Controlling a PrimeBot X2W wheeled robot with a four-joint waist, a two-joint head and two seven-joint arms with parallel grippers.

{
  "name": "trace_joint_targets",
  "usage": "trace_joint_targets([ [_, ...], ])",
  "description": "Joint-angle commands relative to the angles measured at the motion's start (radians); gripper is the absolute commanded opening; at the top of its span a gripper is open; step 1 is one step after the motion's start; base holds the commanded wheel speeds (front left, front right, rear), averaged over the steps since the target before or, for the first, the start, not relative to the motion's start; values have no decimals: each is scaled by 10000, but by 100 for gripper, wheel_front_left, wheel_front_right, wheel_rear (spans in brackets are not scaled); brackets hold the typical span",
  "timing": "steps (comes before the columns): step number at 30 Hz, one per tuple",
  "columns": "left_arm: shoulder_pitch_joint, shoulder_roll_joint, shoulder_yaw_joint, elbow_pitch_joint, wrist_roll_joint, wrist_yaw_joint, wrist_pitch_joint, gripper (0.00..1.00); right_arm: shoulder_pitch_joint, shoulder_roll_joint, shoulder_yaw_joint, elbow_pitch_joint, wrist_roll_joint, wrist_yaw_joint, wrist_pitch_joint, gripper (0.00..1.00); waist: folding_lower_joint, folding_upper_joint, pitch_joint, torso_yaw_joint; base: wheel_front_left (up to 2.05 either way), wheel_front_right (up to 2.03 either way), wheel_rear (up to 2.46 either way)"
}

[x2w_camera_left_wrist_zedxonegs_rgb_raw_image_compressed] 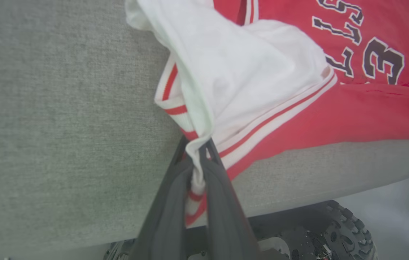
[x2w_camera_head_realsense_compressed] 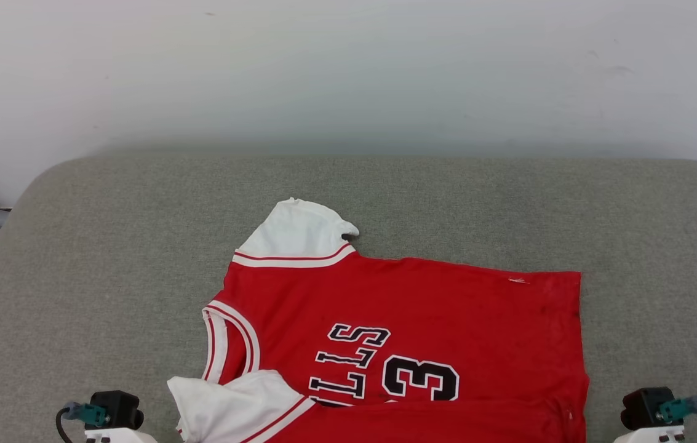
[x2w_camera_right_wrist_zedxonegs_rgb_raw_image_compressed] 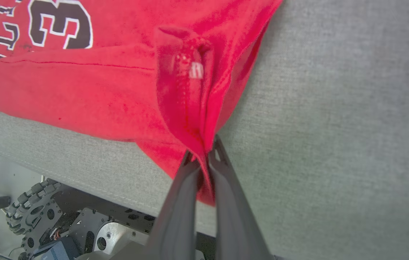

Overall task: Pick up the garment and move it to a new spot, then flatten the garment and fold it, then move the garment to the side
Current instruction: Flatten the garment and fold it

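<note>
The left fingers (x2w_camera_left_wrist_zedxonegs_rgb_raw_image_compressed: 212, 156) are pressed together on the white sleeve end of the garment (x2w_camera_left_wrist_zedxonegs_rgb_raw_image_compressed: 370, 115), pinching the cloth beside its red-and-white striped trim. A strip of trim hangs down between them. From that grip the white sleeve rises in a bunched fold and lies over the red body beside the collar.

The right fingers (x2w_camera_right_wrist_zedxonegs_rgb_raw_image_compressed: 219, 156) are clamped on a puckered corner of the red hem, with a small tail of cloth poking out below the tips.

The garment lies on the grey fabric-covered surface (x2w_camera_head_realsense_compressed: 108, 258), toward its near edge and about midway along it. Black white-outlined letters and a "3" face up. The strip nearest the edge is folded over the bottom of the lettering. The other white sleeve points toward the surface's far edge, where a pale wall (x2w_camera_head_realsense_compressed: 348, 74) stands. Below the near edge, knobbly black wheels (x2w_camera_left_wrist_zedxonegs_rgb_raw_image_compressed: 348, 227) show.
</note>
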Motion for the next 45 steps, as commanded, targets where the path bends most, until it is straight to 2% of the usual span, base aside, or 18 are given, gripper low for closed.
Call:
trace_joint_targets([
  [1,-86,-66,-33,141,57,-36,-93,0,163,100,-49,126,35,-4,-128,2,1,0,35,-1,0,0,0],
  [2,-172,-189,-31,317,43,-58,-159,0,199,218,-99,253,78,-4,-327,35,1,0,59,5,0,0,0],
  [3,-256,-268,-37,452,91,-111,-231,32,215,263,-116,375,79,-4,-499,100,1,0,74,7,0,0,0],
  [4,-353,-357,-1,573,130,-156,-374,93,241,307,-115,483,61,-4,-716,100,1,0,85,5,0,0,0],
  [5,-408,-417,20,733,153,-202,-476,100,237,352,-126,551,46,-4,-963,100,1,0,93,-2,0,0,0],
  [10,-719,-431,168,1072,478,-356,-1119,100,16,517,-182,458,-215,-4,-3009,100,1,0,65,-66,0,0,0],
  [17,-1144,-427,443,762,1281,-1,-2408,100,-295,908,-682,25,-1287,-2,-5656,100,1,0,-33,-120,0,0,0],
  [22,-1508,-521,653,551,1833,269,-3348,100,-593,1199,-1037,-592,-2097,-2,-6393,100,1,0,82,-207,0,0,0],
  [29,-2656,-692,761,532,2401,396,-3821,100,-1114,1550,-1401,-1812,-2813,-2,-6271,100,1,0,1193,-366,0,0,0],
  [33,-3664,-699,878,716,2484,199,-3693,100,-1551,1686,-1451,-2595,-3107,-2,-5986,100,1,0,2145,-603,0,0,0],
  [36,-4507,-638,939,1012,2450,-111,-3442,100,-1847,1769,-1415,-3033,-3252,-4,-5780,100,1,0,2749,-833,0,0,0],
  [41,-6024,-480,860,1727,2106,-1037,-2315,100,-2193,1900,-1361,-3365,-3367,-2,-5685,100,1,0,3452,-1220,0,0,0],
  [45,-7177,-266,703,2344,1569,-1666,-854,100,-2427,1983,-1223,-3373,-3331,-4,-5753,100,1,0,3852,-1576,0,0,0],
])
